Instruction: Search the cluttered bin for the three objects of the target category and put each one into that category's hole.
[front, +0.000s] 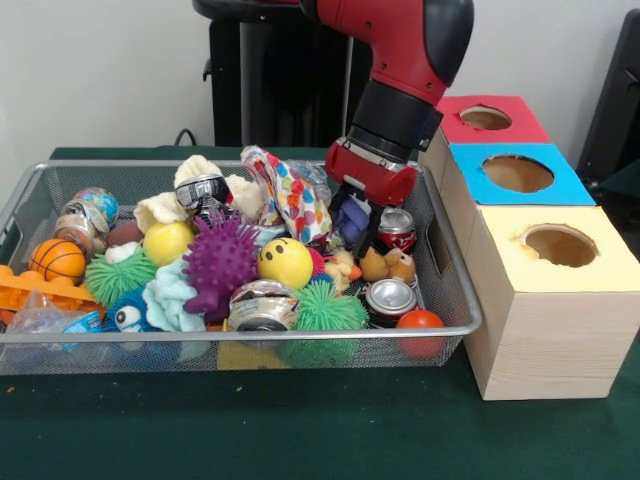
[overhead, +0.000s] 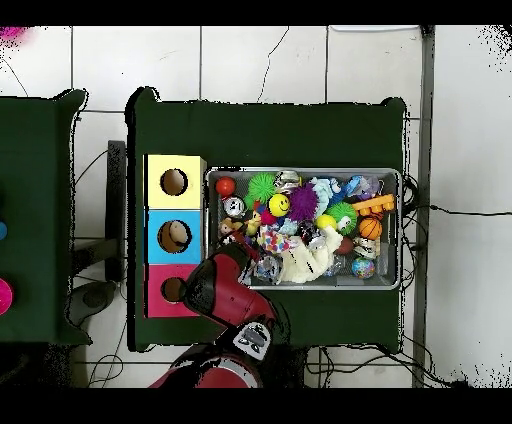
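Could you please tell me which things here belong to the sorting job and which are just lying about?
Job in hand: bin; purple soft toy; red-topped hole; hand, down in the bin.

Lying about: purple spiky ball; yellow smiley ball; drink can; mini basketball; blue-topped hole; yellow-topped hole.

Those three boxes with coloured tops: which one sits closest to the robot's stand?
The red-topped box, at the far end of the row in the front view. The blue-topped box is in the middle, and the yellow-topped box is farthest from the stand.
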